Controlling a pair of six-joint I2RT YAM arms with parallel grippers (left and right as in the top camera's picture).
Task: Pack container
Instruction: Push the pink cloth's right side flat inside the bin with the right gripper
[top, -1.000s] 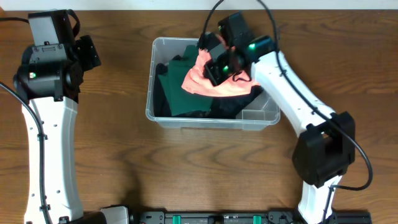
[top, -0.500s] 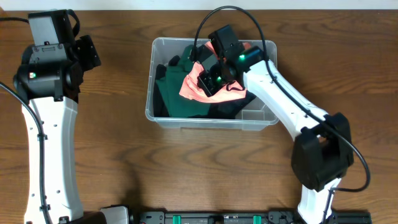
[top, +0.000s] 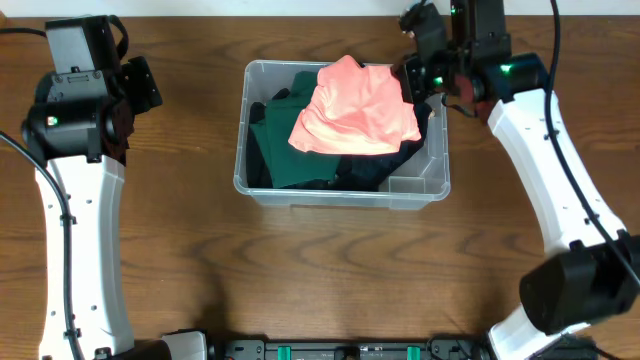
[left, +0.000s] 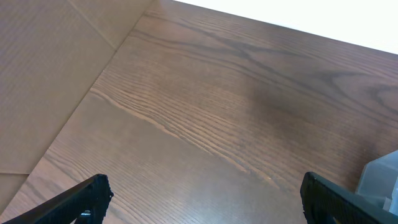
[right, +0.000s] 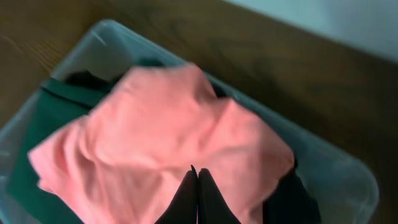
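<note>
The clear container (top: 340, 196) stands at the table's middle back, with crumpled clothes in it. A salmon-pink garment (top: 355, 105) lies loose on top of a dark green one (top: 285, 150) and a dark one (top: 385, 165). My right gripper (top: 412, 80) hovers over the container's back right corner, shut with nothing in it. The right wrist view shows its closed tips (right: 198, 172) above the pink garment (right: 174, 130), inside the container's rim (right: 81, 50). My left gripper (top: 140, 85) stays far left, open (left: 205, 186) over bare wood. A corner of the container (left: 380, 177) shows at that view's right edge.
The wooden table (top: 320, 270) runs on all sides of the container. A cardboard-coloured surface (left: 50, 74) borders the table at the left in the left wrist view. The right arm's base (top: 570, 295) stands at the front right, the left arm (top: 80, 220) along the left side.
My right gripper has lifted off the pink garment and pulled back to the right. The garment now lies uncovered on the pile. The left arm has not moved.
</note>
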